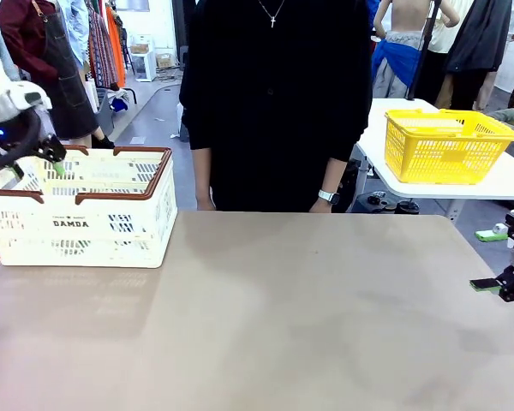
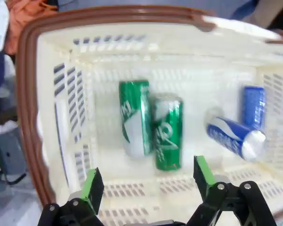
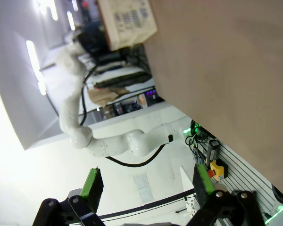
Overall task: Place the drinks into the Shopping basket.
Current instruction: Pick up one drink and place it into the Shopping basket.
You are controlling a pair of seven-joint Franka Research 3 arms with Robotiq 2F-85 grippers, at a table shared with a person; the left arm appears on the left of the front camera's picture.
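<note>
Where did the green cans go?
Both green cans lie side by side on the floor of the Shopping basket, seen in the left wrist view under the open left gripper, with two blue cans beside them.

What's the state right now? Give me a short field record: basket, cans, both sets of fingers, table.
basket: Shopping basket on the table's left side, rim brown
cans in basket: four lying on the floor; two green cans side by side, two blue cans near one wall
left gripper: fingers open, over the basket's interior, holding nothing
right gripper: fingers open, empty, at the table's right edge
table: no cans visible on it
person: standing at the far side
</note>
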